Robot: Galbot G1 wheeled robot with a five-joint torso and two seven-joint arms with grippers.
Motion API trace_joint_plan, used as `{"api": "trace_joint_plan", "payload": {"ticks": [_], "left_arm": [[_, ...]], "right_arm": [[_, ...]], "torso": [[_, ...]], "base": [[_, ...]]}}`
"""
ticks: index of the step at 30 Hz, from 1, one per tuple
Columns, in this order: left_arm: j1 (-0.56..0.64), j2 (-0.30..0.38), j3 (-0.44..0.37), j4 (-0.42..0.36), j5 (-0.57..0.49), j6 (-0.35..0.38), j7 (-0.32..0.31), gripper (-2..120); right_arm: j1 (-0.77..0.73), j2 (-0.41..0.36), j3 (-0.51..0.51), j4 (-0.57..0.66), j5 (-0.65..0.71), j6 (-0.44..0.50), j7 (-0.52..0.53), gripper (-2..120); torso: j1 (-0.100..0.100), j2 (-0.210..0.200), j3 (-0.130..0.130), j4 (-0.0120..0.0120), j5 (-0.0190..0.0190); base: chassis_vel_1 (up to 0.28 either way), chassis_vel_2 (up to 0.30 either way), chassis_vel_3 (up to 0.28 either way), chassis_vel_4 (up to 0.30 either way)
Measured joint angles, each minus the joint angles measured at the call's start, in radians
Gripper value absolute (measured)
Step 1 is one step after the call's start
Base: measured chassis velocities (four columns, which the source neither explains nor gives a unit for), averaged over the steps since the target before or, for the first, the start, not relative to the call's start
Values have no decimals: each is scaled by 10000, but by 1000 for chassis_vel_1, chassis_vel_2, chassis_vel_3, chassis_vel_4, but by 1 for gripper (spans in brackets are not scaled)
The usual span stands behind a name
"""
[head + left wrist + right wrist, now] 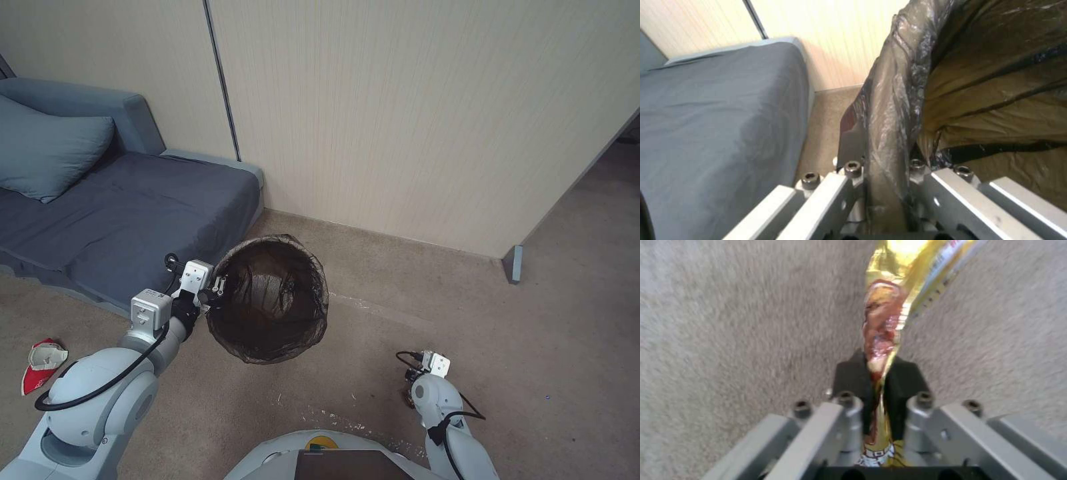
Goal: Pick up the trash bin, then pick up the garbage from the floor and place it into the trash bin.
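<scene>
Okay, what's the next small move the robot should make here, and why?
Probably carry the right gripper up and across toward the trash bin. It is already shut on a gold snack wrapper low over the carpet, while the left gripper holds the bin's rim with its mouth open.

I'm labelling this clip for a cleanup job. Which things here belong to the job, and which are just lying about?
Part of the job:
- bin, held at its rim by the left gripper
- snack wrapper, pinched by the right gripper
- red-and-white wrapper on the carpet

Just there:
- sofa
- cushion
- wall panel
</scene>
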Motion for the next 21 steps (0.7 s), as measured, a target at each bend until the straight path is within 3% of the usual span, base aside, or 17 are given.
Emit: {"api": "trace_joint_plan", "payload": {"ticks": [1,9,16,18,19,21], "left_arm": [[1,-2,-1,0,5,0,6,0],[-19,3,4,0,32,0,14,0],[14,15,39,0,41,0,-36,0],[53,31,54,0,63,0,-69,0],[53,31,54,0,63,0,-69,0],[74,32,70,0,87,0,-68,0]], "right_arm": [[-103,-34,47,273,30,-4,-16,0],[-565,-184,231,1638,346,-112,-12,0],[-1253,-434,378,3551,847,-369,6,0],[-1667,-800,307,5267,1510,-761,52,0],[-1667,-800,307,5267,1510,-761,52,0],[-1745,-1253,158,6640,2326,-858,267,0]], "torso": [[0,0,0,0,0],[0,0,-1,1,-1],[0,0,-2,0,1],[0,0,-1,-2,1],[0,0,-1,-2,1],[0,1,-2,2,-4]], "base": [[0,0,0,0],[0,0,0,0],[0,0,0,0],[0,0,0,0],[0,0,0,0],[0,0,0,0]]}}
